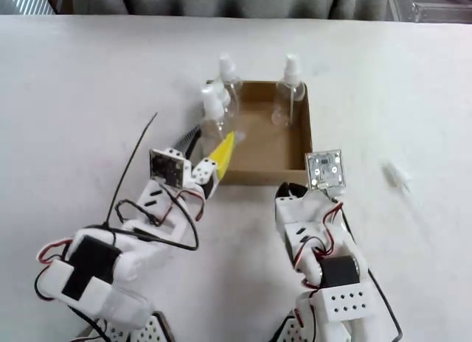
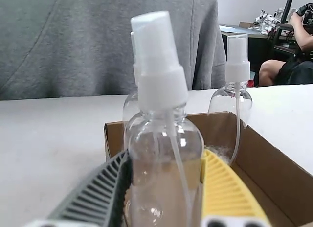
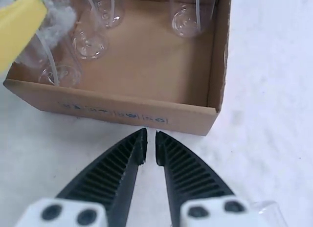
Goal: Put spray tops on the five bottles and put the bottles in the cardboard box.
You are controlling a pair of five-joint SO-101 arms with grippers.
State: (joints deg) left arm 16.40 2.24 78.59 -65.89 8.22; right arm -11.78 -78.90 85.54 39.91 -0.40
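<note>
Left gripper (image 2: 165,161): grey and yellow jaws clamped on either side of a clear bottle (image 2: 164,139) (white top fitted). The bottle is upright inside the box (image 3: 146,114), at the near left corner as the high view shows it; whether its base touches the floor cannot be told. A rear bottle (image 1: 228,80) stands at the far left of the box and a corner bottle (image 1: 290,91) at the far right, both capped. Right gripper (image 3: 150,139): jaws nearly together, only a thin slit between them, holding nothing, over the table just before the box's near wall. A loose spray top (image 1: 398,176) lies on the table, right of the box and well apart from it.
</note>
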